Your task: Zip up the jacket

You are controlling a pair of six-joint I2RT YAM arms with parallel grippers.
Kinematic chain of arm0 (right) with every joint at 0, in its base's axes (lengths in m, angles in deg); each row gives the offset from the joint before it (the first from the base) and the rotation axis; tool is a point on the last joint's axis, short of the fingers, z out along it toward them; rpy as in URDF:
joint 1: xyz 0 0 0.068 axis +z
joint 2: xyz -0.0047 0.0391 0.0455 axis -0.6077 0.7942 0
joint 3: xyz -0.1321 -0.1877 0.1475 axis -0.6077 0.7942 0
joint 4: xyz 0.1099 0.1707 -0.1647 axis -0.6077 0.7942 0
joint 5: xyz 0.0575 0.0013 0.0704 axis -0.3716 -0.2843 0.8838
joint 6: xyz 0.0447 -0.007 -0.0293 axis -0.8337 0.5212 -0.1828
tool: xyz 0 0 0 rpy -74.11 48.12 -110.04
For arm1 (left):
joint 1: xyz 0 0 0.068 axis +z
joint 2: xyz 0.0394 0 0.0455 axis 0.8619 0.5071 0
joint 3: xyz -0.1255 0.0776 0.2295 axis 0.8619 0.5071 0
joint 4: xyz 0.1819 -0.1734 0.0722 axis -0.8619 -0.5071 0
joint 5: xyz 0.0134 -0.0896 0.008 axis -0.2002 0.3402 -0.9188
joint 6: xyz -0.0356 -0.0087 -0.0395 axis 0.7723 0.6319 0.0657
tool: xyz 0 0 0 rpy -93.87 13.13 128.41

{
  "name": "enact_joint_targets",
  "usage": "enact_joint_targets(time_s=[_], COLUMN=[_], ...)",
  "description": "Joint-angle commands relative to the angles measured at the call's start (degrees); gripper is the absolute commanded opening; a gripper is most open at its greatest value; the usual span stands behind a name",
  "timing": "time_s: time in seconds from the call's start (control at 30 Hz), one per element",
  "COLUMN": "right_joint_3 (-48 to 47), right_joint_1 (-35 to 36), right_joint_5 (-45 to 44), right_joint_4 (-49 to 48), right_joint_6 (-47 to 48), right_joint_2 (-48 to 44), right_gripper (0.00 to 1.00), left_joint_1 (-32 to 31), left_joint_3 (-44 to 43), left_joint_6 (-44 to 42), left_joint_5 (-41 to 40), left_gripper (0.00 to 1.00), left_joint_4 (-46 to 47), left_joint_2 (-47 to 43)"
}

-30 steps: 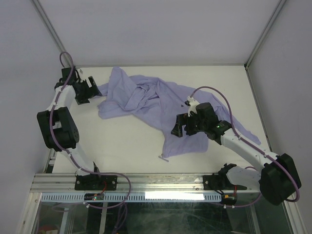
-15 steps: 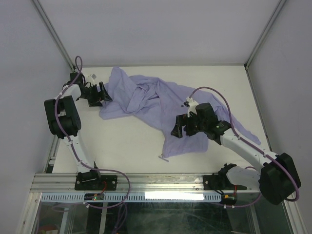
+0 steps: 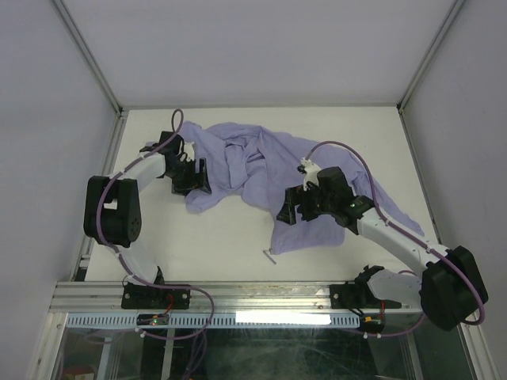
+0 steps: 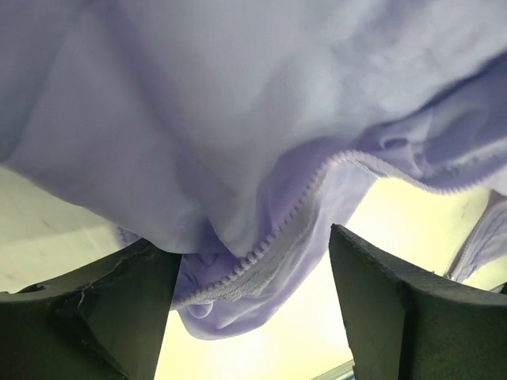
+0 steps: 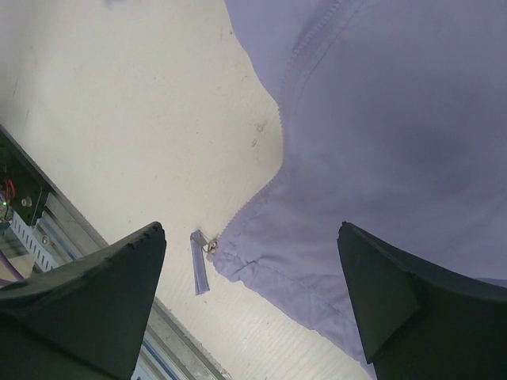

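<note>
**Top and wrist views.** The jacket point(image 3: 261, 166), a thin, limp, wrinkled lavender garment, lies bunched on the table point(image 3: 206, 237), stretching from 10 o'clock to 4 o'clock across its middle. Fabric like this is probably light and slippery and will fold under any push. Its only firmer part is likely the zipper line. The sensible holds are therefore the hem edges beside the zipper teeth point(image 4: 297, 210) and the slider tab point(image 5: 200, 273), which rests on bare table at the lower panel's 7 o'clock corner.

The left gripper point(image 3: 195, 182), forearm angled toward 2 o'clock, stands at the jacket's 9 o'clock edge. Its jaws are apart, astride a fold that carries the teeth, and are not clamped on it. The right gripper point(image 3: 290, 210), forearm stretched toward 10 o'clock, hovers over the lower panel with jaws spread wide, holding nothing.
</note>
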Motion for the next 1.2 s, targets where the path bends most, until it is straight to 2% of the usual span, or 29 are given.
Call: enact_joint_targets(time_s=[0.0,0.17,0.27,0.33,0.4,0.5,0.7,0.8,0.87,0.93,1.07,1.17], right_joint_3=[1.0,2.0,2.5,2.9,3.0,3.1,2.1,1.6,1.3,1.1,0.5,-0.1], right_joint_1=[0.3,0.4,0.4,0.4,0.4,0.4,0.4,0.3,0.2,0.3,0.2,0.2], right_joint_5=[1.6,1.7,1.4,0.9,0.3,-2.3,-11.0,-15.1,-17.6,-18.2,-16.8,-17.5], right_joint_4=[-3.5,-3.3,-3.1,-3.1,-3.0,-2.6,0.1,1.2,1.6,1.6,1.5,1.6], right_joint_6=[1.0,0.8,0.6,0.4,0.1,-0.3,-1.9,-3.2,-4.1,-4.7,-5.2,-5.3], right_joint_2=[-1.9,-3.4,-4.4,-5.0,-5.4,-5.9,-6.3,-6.1,-5.8,-5.1,-2.2,0.3], right_gripper=[0.93,0.93,0.93,0.93,0.93,0.93,0.93,0.93,0.93,0.94,0.94,0.94], left_joint_1=[-4.7,-8.3,-9.5,-9.9,-10.6,-12.2,-14.2,-17.9,-20.3,-20.5,-22.6,-27.5], left_joint_3=[1.2,2.6,3.1,2.7,0.6,-6.8,-34.7,-44.0,-43.2,-37.9,-33.7,-33.1], left_joint_6=[3.0,2.8,2.8,3.2,4.5,8.8,26.4,31.7,34.9,37.4,41.0,42.6], left_joint_5=[-5.6,-8.7,-9.7,-9.6,-10.7,-15.5,-27.7,-31.2,-37.3,-40.0,-34.3,-35.1], left_gripper=[0.76,0.73,0.66,0.49,0.23,0.00,0.00,0.00,0.00,0.00,0.00,0.00], left_joint_4=[-2.5,-4.2,-4.5,-4.8,-6.5,-11.6,-33.1,-37.6,-38.1,-37.1,-36.7,-37.1], left_joint_2=[-7.6,-7.0,-6.3,-6.1,-6.7,-9.7,-12.6,-13.8,-15.5,-16.6,-12.5,-8.1])
